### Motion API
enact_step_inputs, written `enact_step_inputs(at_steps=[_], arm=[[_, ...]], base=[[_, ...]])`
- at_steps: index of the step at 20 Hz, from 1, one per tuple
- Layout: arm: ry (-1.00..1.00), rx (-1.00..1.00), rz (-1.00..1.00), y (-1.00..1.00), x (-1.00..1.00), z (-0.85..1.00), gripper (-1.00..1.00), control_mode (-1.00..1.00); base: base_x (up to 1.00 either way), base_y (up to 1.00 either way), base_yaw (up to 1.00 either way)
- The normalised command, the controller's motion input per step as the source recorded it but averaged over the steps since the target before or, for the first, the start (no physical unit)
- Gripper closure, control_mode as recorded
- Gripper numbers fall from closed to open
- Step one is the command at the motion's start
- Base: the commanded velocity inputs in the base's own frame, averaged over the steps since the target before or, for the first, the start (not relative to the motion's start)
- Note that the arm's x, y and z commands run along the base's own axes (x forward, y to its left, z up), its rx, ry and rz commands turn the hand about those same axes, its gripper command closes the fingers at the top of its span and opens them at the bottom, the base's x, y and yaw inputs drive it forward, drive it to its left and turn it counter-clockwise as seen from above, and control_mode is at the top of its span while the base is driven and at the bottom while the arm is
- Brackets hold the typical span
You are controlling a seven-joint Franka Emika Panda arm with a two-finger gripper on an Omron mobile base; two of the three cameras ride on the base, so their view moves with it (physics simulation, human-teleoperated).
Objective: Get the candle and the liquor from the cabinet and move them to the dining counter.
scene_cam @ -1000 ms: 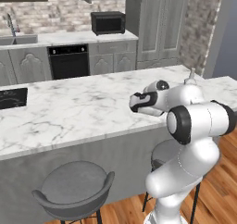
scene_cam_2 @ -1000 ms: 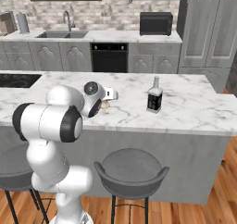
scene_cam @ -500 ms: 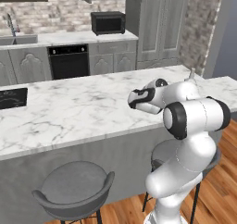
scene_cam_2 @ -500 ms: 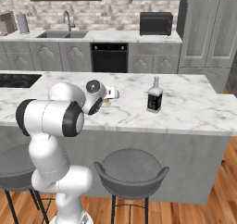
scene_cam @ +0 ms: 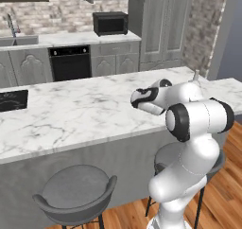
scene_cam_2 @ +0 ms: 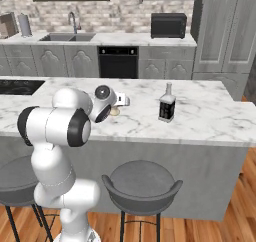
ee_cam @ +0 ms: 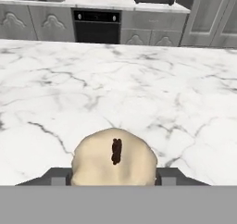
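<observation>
Partly closed, the end effector (ee_cam: pixel 114 180) in the hand view has the candle (ee_cam: pixel 114 160) between its two dark fingertips (ee_cam: pixel 56 177), which show at either side of the tan dome; the dark wick points up at the camera. Whether the candle's base rests on the surface (ee_cam: pixel 139 93) or hangs just above it cannot be told from here. As a judgement, the candle is light, stiff and squat, its wax smooth enough to slip, so a hold low on its wider body, as now, looks sounder than one near the rounded top. Beyond the end effector the marble is bare, and far ahead stand a black oven (ee_cam: pixel 96 27) and grey doors of the cabinet (ee_cam: pixel 210 17). In the left base view the end effector (scene_cam: pixel 137 98) reaches out over the dining counter (scene_cam: pixel 71 114) from the white arm; the candle is hidden behind the hand, and the slim neck of the liquor (scene_cam: pixel 196 75) peeps out past the arm on the far side. A round stool (scene_cam: pixel 75 192) stands below, well clear. In the right base view the end effector (scene_cam_2: pixel 119 106) sits low over the surface with a sliver of candle (scene_cam_2: pixel 115 111) beneath it, and the liquor (scene_cam_2: pixel 167 104) stands upright to one side, near but apart. The bottle, glass, heavier and likely to tip if knocked, looks the one thing to mind if the hand swings that way; nothing else crowds the candle.
</observation>
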Motion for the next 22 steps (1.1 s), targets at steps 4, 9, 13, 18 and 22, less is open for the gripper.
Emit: enact_step_inputs(at_steps=[4, 9, 13, 18, 22], arm=[[0.02, 0.0, 0.0, 0.05, 0.0, -0.44, 1.0, -1.0], [0.0, 0.0, 0.0, 0.07, 0.0, -0.49, -1.0, -1.0], [0.0, 0.0, 0.0, 0.01, -0.04, -0.33, -1.0, -1.0], [-0.01, 0.0, 0.0, 0.05, -0.07, -0.2, -1.0, -1.0], [-0.03, 0.0, 0.0, 0.14, -0.15, -0.07, -1.0, -1.0]], base=[[0.0, 0.0, 0.0], [0.0, 0.0, 0.0], [0.0, 0.0, 0.0], [0.0, 0.0, 0.0], [0.0, 0.0, 0.0]])
